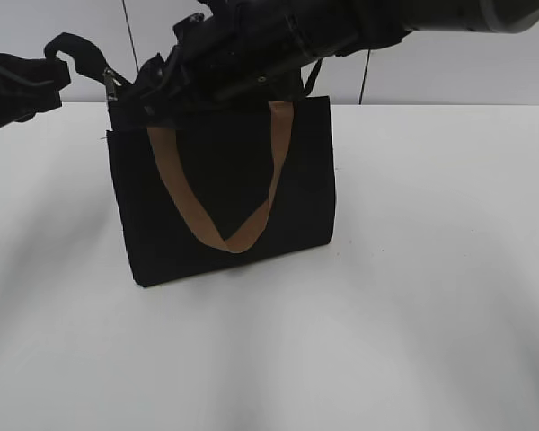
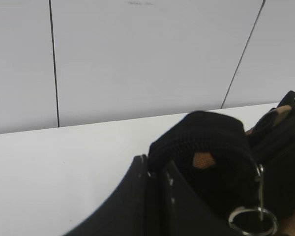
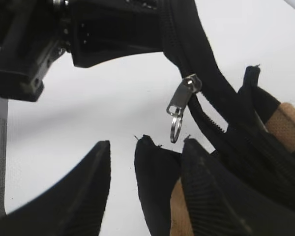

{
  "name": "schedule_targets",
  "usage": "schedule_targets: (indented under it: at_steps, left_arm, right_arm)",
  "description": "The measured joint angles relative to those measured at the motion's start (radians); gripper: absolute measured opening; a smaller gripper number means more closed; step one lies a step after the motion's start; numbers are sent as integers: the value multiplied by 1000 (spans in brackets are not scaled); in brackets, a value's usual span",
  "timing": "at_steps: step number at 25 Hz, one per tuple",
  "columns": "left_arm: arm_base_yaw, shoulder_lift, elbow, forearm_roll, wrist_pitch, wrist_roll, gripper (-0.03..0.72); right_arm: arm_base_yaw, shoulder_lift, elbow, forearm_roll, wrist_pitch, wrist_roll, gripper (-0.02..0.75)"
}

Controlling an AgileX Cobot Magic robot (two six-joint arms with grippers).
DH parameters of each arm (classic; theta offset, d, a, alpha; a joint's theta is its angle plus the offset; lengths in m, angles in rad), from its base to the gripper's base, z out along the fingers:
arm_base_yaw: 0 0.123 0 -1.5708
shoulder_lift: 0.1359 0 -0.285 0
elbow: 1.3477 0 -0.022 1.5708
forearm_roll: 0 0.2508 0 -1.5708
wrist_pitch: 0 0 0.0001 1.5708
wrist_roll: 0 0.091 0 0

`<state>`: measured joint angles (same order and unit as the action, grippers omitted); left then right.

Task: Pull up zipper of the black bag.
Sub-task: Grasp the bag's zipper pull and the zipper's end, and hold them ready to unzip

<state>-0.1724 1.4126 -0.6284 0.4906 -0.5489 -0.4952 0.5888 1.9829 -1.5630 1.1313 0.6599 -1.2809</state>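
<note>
L gripper (image 1: 58,67) pinching bag (image 1: 225,197) strap (image 1: 83,49), R gripper (image 3: 142,191) open

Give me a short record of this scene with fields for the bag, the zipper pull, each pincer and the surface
bag: black fabric tote bag standing upright, tan strap handle hanging down its front
zipper pull: silver metal pull with ring, dangling free, ungripped
left pincer: shut on the black strap loop at the bag's left end
right pincer: open, beside the pull, over the bag's top
surface: plain white table
</note>
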Motion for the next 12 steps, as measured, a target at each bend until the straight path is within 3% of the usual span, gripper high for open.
schedule_targets:
  at_steps: [12]
  left_arm:
    - [0,0,0,0,-9,-127,13]
  right_arm:
    - [0,54,0,77,-3,1,356]
